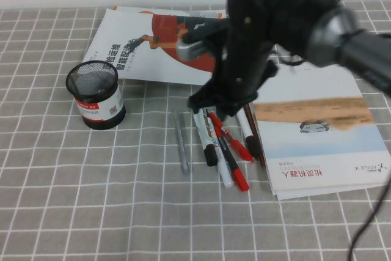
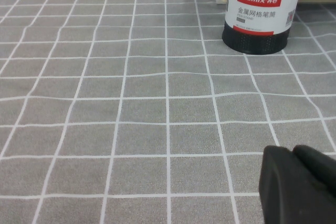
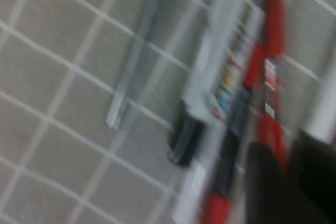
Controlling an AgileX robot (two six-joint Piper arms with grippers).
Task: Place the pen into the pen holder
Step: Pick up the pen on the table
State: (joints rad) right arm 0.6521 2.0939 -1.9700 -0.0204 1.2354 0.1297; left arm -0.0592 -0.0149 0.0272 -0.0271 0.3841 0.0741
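Right claw (image 1: 214, 109) is positioned over the crowded pens, jaw state indeterminate; a red pen (image 1: 234, 139) may be taken instead of the pen (image 1: 206, 139). Left claw (image 2: 299, 184) is parked, jaws shut and empty.

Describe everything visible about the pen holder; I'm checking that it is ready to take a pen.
The pen holder is a round black wire-mesh cup, seemingly metal, with a red-and-white printed label band around its lower half. It stands upright on the grey checked tablecloth, mouth open upward, at the robot's left, just in front of a white booklet's corner. No pen shows inside it. Nothing grips it; the pens lie apart to its right.
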